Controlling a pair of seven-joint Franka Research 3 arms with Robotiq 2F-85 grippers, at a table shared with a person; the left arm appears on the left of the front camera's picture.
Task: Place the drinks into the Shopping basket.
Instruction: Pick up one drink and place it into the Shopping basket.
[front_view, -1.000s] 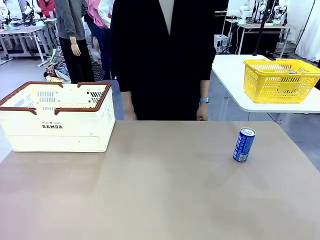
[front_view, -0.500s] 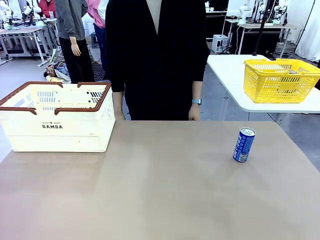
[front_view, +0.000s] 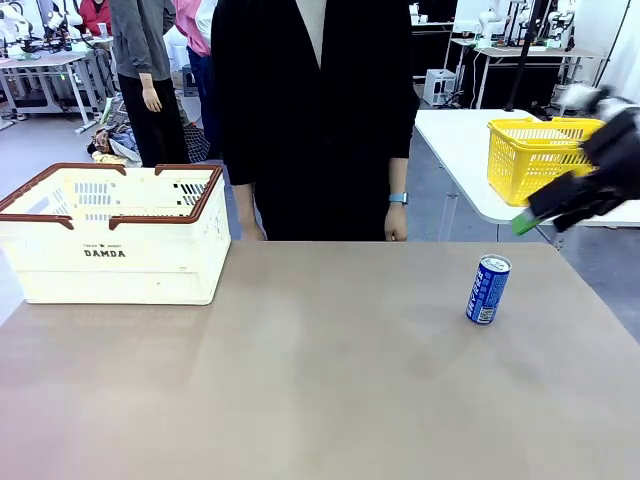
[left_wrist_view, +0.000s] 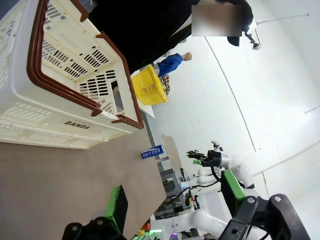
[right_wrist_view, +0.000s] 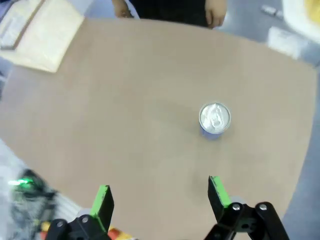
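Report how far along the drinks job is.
Done: nothing; the can stands upright on the table, far from the basket. In hand: the right gripper is moving open toward the can, holding nothing; the left gripper is open too. Left: grasp the can and put it in the basket.

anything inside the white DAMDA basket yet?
In the Shopping basket, slotted inner walls show, no drinks. Its floor is hidden behind the near wall. One blue can stands on the table, apart from it.
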